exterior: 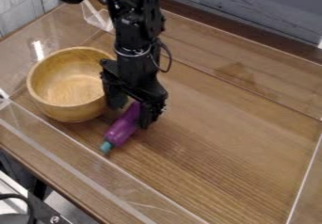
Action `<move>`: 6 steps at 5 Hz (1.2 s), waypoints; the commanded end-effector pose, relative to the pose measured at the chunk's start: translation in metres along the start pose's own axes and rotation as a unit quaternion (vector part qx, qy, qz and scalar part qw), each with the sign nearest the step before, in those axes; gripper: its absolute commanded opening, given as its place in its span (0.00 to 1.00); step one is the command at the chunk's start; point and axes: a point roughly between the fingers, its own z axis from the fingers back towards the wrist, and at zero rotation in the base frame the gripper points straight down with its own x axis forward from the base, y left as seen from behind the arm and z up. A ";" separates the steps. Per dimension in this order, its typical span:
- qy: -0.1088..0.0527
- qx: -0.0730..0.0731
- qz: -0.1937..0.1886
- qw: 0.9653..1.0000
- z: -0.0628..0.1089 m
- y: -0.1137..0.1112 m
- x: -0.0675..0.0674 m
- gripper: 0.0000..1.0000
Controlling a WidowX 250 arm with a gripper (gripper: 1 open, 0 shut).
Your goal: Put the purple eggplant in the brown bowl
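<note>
The tabletop (227, 134) is the biggest thing here, wood, w/ lots of bare surface to the R of the arm, so prob. the easiest side for any swing or re-approach. Its near L edge runs diagonally past the bowl & the eggplant's tip; a push that way risks sending the toy toward the edge, so better to keep any nudge inward. Black robot arm (132, 30) comes down from the top, w/ a loose cable loop at its side that could snag on a wide turn. Brown bowl (72, 81) sits upright to the L of the gripper, thick rim close by it; v. little room between, so lift before going sideways, else the rim gets knocked. Gripper (134, 107) is low at the eggplant's upper end; can't tell how wide the fingers stand or if they have hold of it, dark parts hide the contact. Purple eggplant (122, 128) lies on the table just beside the bowl, at an angle, teal tip (105, 147) toward the near edge. Looks glossy, so prob. light, fairly stiff & a bit slippery, not esp. fragile; it may roll or squirt out if pinched at the end. Best hold: across the plump middle, fingers either side of the long axis.
</note>
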 end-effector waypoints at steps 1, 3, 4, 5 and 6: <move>-0.014 0.003 0.007 1.000 0.005 0.005 0.005 1.00; -0.011 -0.002 0.012 1.000 0.007 0.008 0.003 0.00; -0.009 -0.004 0.014 1.000 0.012 0.010 0.003 0.00; -0.008 -0.007 0.016 1.000 0.019 0.014 0.003 0.00; -0.007 -0.010 0.018 1.000 0.028 0.017 0.002 0.00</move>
